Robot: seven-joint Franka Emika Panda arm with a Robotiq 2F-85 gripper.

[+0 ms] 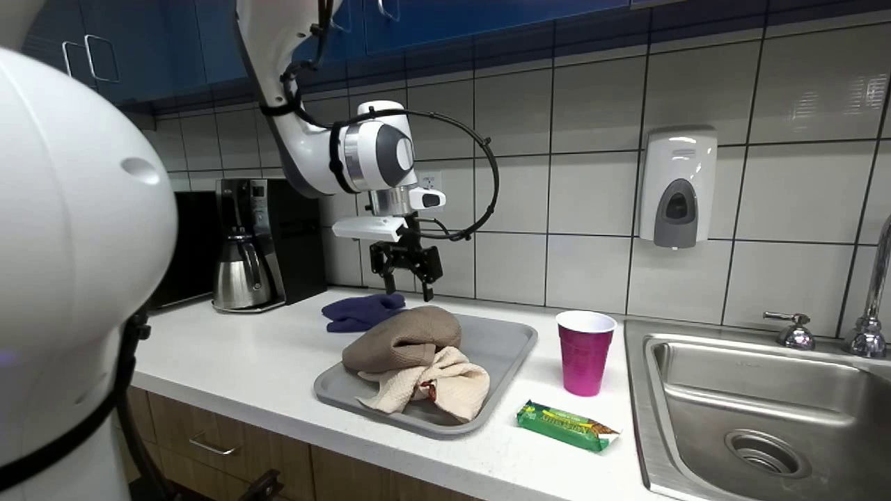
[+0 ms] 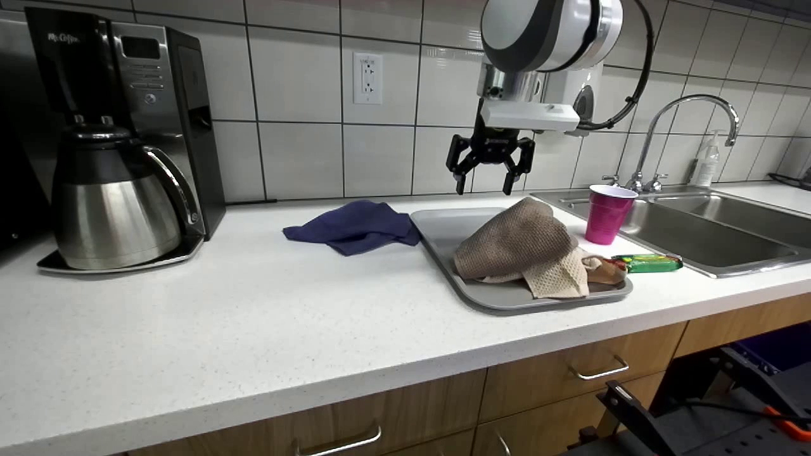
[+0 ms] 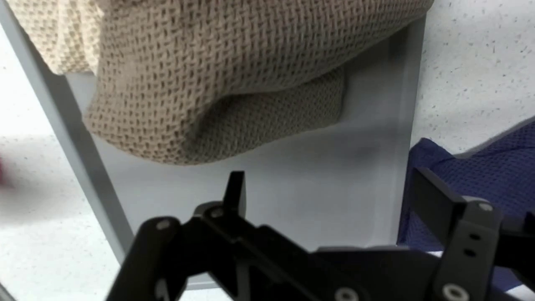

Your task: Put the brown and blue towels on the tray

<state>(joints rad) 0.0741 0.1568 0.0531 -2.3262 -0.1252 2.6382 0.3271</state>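
The brown towel (image 1: 404, 339) lies bunched on the grey tray (image 1: 502, 339), partly over a cream towel (image 1: 456, 383). In an exterior view the brown towel (image 2: 516, 242) stands in a raised fold on the tray (image 2: 443, 227). The dark blue towel (image 2: 358, 229) lies crumpled on the counter beside the tray's edge; it also shows in an exterior view (image 1: 358, 313). My gripper (image 2: 484, 187) is open and empty, raised above the tray. In the wrist view the fingers (image 3: 329, 177) are wide apart, with the brown towel (image 3: 217, 71) ahead and the blue towel (image 3: 497, 175) behind the right finger.
A pink cup (image 1: 586, 355) and a green snack packet (image 1: 565, 425) stand between the tray and the sink (image 1: 644, 390). A coffee maker with a steel carafe (image 2: 117, 209) stands at the counter's far end. The tiled wall (image 2: 298, 82) runs behind the counter.
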